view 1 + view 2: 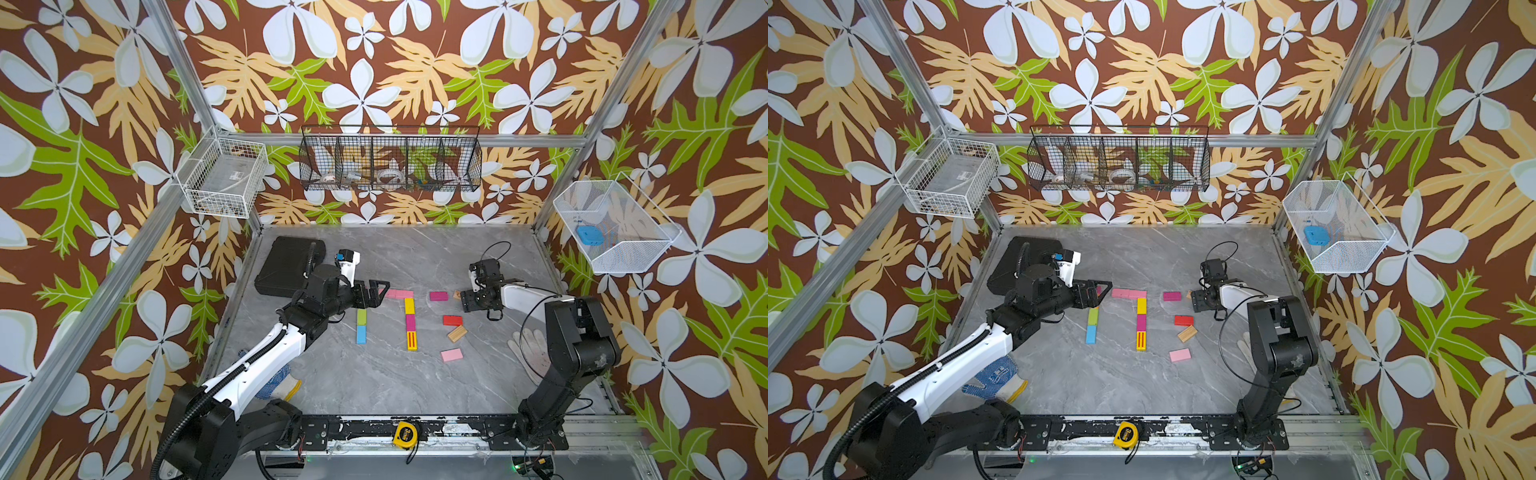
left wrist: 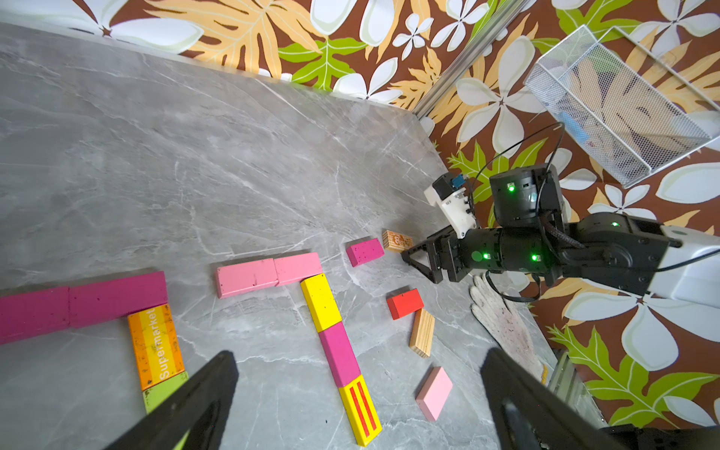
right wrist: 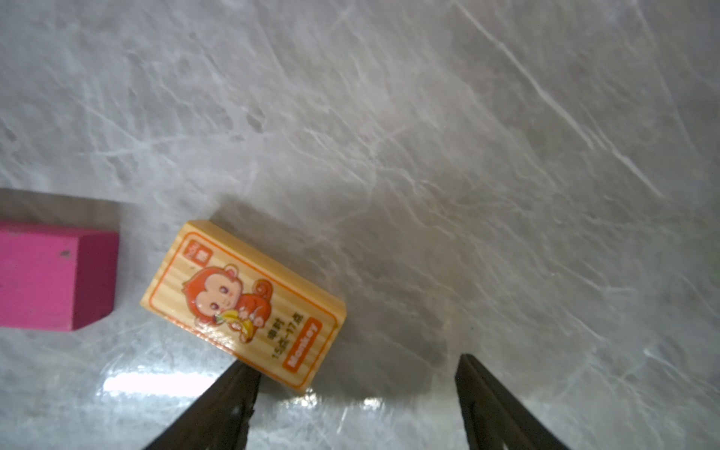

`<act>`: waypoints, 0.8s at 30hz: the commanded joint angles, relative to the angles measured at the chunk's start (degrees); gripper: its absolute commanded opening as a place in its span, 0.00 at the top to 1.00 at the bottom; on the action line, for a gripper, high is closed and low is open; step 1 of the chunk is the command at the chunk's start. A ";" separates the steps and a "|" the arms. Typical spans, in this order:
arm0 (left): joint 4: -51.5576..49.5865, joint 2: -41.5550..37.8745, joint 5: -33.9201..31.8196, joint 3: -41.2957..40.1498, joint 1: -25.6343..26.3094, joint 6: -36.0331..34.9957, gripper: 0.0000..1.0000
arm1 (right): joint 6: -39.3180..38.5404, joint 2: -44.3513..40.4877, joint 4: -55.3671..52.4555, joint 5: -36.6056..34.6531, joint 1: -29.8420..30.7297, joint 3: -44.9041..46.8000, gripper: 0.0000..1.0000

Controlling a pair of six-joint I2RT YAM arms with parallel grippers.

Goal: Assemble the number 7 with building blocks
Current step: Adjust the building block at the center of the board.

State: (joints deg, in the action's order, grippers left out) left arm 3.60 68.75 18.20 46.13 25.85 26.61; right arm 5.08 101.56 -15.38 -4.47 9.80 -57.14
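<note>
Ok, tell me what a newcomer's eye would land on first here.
The loud brown wallpaper with white flowers covers the walls. In the middle of the grey marble tabletop, a bar of pink flat blocks tops a column of yellow and magenta blocks, forming a seven.

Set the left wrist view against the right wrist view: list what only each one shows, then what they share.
Left wrist only: the pink-topped 7 of pink, yellow and magenta blocks, the orange Supermarket block, red block, plain wood block, pale pink block, white glove and the right arm seen from outside.
Right wrist only: the print on the monkey block, readable down to the word Monkey, and the right tool open, one finger by its corner.
Both: the monkey block, the lone magenta block beside it, the grey marble table.
</note>
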 commanded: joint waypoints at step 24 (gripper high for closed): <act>-3.78 42.49 -13.00 31.85 19.59 6.74 1.00 | 2.69 -2.44 3.07 6.67 -4.61 4.35 0.28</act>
State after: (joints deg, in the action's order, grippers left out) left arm 1.50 108.95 7.92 76.16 45.28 31.42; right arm 6.42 98.21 -13.10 2.98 5.23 -52.34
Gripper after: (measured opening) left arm 0.067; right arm 0.726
